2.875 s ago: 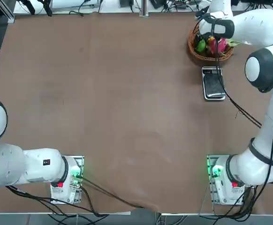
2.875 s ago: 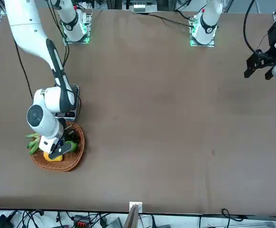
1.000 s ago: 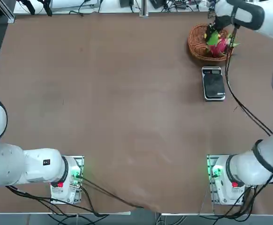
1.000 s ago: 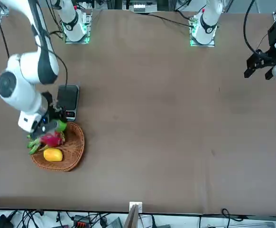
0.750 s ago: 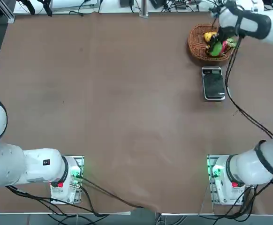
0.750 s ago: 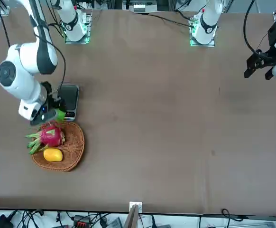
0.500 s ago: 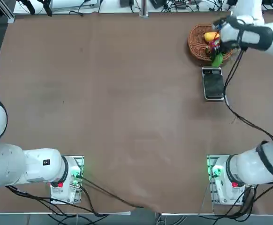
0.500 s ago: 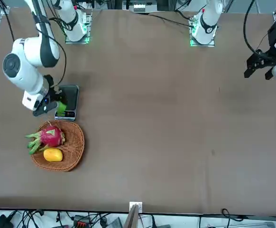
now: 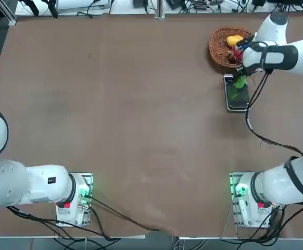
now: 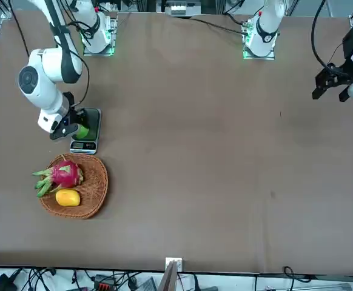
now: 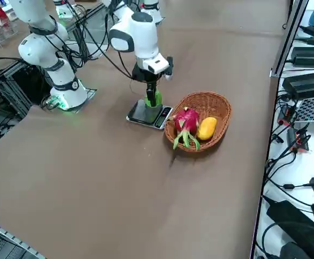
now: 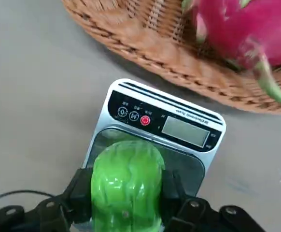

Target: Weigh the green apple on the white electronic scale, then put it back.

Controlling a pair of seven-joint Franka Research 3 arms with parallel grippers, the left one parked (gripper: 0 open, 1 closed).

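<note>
My right claw (image 12: 126,193) is clamped on the green apple (image 12: 126,186), one finger pressed against each flank, and I hold it over the dark top plate of the white electronic scale (image 12: 179,164); from the wrist view I cannot tell whether the fruit touches the plate or hangs just above it. In the right side view the apple (image 11: 152,98) sits directly over the scale (image 11: 146,115), with my claw (image 11: 151,91) pointing straight down. Past the apple, the scale's display panel and buttons lie bare, and just beyond that end curves the woven rim of the wicker basket (image 12: 145,43), near but not touching the scale. Inside it lie a pink dragon fruit (image 11: 185,121) and an orange-yellow fruit (image 11: 206,127). In the top view the basket (image 9: 216,47) is at 12 o'clock from the scale (image 9: 238,100), close to the far edge of the table (image 9: 130,120). From the scale toward 9 o'clock and 6 o'clock the brown tabletop runs wide and bare; toward 3 o'clock it runs on out of the picture.
</note>
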